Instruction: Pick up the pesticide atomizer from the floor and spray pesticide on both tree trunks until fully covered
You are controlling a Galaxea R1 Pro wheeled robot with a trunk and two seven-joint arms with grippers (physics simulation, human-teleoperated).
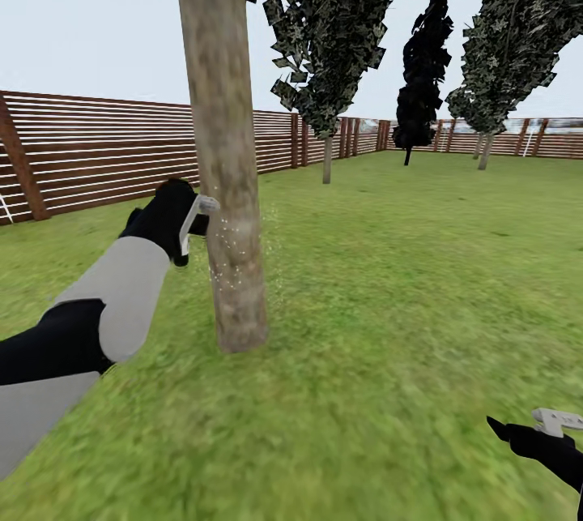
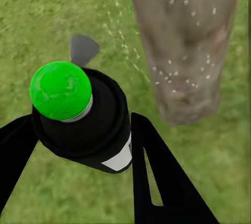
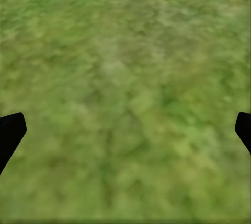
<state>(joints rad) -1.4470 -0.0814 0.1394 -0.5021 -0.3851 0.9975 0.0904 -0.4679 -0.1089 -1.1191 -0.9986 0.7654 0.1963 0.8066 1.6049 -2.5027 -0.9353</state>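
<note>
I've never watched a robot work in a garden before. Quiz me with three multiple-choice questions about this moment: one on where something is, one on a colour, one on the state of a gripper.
1. Where is the pesticide atomizer?
A. Lying on the grass
B. Held in the left gripper, beside the near tree trunk
C. Held in the right gripper

2. What colour is the round cap on top of the atomizer?
A. Red
B. White
C. Bright green

3. How is the right gripper?
A. Open and holding nothing, over grass
B. Shut on a bottle
C. Clamped on the fence

Answers:
1 B: the left gripper has the pesticide atomizer between its fingers, close to the near tree trunk, with white droplets speckling the bark.
2 C: the round cap is bright green.
3 A: the right gripper has its fingertips spread wide with bare grass between them.
</note>
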